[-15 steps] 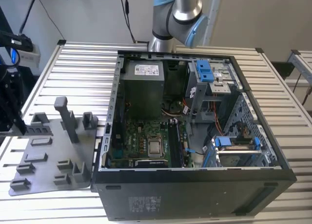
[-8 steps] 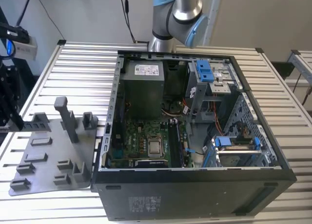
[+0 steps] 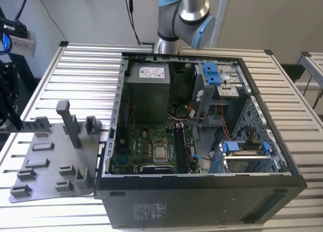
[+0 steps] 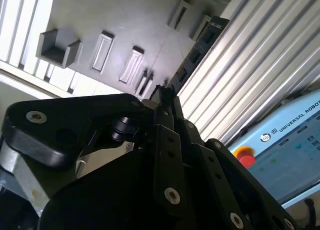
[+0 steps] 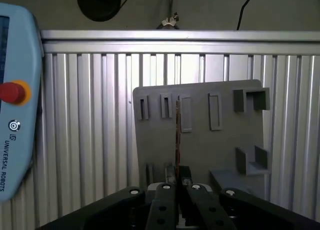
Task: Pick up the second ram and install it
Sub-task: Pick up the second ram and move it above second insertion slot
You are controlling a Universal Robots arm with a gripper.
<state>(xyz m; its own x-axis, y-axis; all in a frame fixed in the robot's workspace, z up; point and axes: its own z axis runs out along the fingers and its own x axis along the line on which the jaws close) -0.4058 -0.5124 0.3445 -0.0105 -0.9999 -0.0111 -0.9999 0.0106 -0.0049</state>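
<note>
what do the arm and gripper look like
The arm is a silver-grey tube with light blue joint caps. The gripper is black, built of angular linked bars dotted with round silver screw heads.

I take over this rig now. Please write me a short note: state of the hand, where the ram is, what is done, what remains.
The hand is shut on the second ram, seen edge-on in the first wrist view, above the gray holder tray.
Done: the ram is picked up, off the tray.
Left: installing. The ram is not yet at the motherboard inside the open case.
</note>
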